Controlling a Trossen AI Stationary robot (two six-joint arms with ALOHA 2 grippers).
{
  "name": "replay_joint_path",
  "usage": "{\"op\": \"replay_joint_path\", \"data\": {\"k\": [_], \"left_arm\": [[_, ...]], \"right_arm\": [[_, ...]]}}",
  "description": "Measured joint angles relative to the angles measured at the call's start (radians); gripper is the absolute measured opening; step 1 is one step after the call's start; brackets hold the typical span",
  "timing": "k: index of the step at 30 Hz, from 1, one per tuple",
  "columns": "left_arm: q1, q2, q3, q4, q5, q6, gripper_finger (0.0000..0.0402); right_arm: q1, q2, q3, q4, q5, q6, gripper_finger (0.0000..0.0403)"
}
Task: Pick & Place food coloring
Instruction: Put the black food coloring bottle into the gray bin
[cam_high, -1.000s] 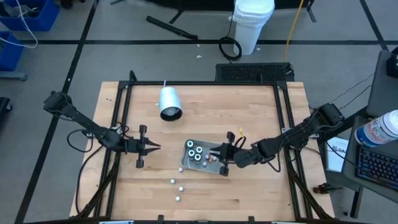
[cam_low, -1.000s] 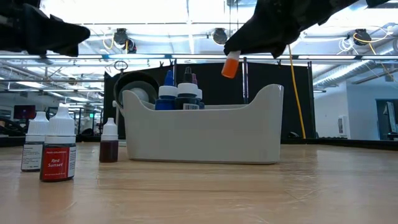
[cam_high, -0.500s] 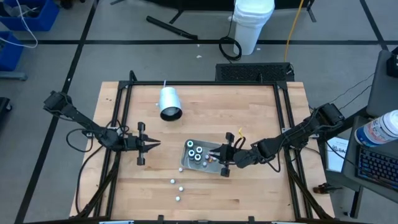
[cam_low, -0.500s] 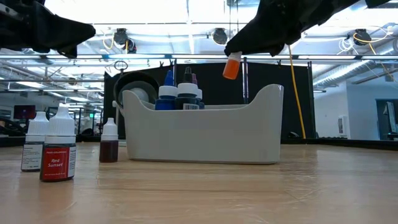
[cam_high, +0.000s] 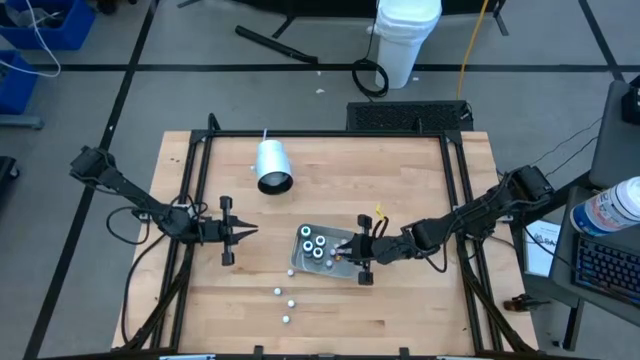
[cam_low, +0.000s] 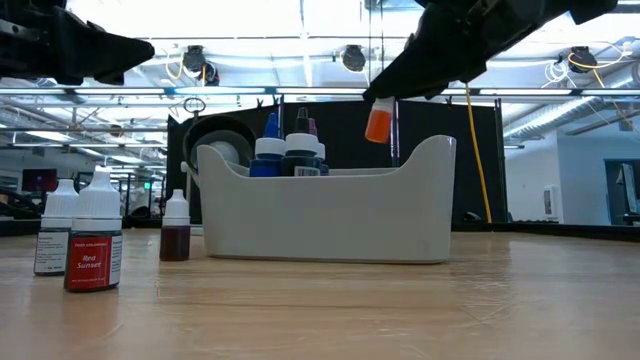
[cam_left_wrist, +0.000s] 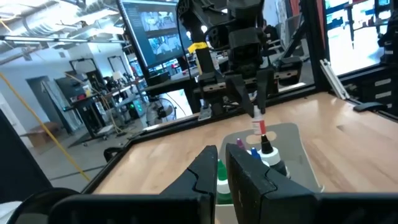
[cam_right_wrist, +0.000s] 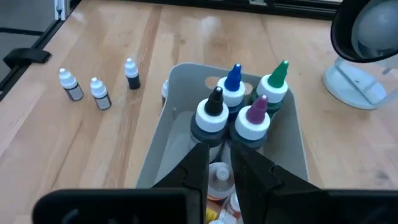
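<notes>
Hanging over the grey tray (cam_high: 352, 272), the right gripper (cam_high: 350, 252) pinches a small orange bottle (cam_low: 378, 121) between its fingers, cap upward and body pointing down, its long axis close to upright with a slight lean. From the table-level camera the bottle sits above the tray's rim, near the end wall on the right arm's side, so the drop that matters is nearly straight down from the fingers into the part of the tray where other small bottles already are. Four capped bottles (cam_right_wrist: 241, 106) with black, blue, green and purple tips already stand bunched at the tray's other end, toward the left arm, and the held bottle is apart from them, with other small bottles beneath it as far as I can judge; the right wrist camera only shows its shoulder and a scrap of orange label between the fingers, so its exact clearance from the wall is hard to call. Three more small bottles (cam_right_wrist: 96, 81) stand on the wood well beyond the tray, nearer the left arm's side. The left gripper (cam_high: 246, 233) hovers over bare table short of the tray, its fingers slightly apart and holding nothing. The white lamp stands on its base farther back.
</notes>
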Motion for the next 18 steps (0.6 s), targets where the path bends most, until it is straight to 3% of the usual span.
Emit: {"op": "replay_joint_path", "data": {"k": [18], "left_arm": [[0.0, 0.0, 0.0, -0.001, 0.001, -0.007, 0.0042]], "right_arm": [[0.003, 0.028, 0.0, -0.019, 0.084, 0.051, 0.0045]]}}
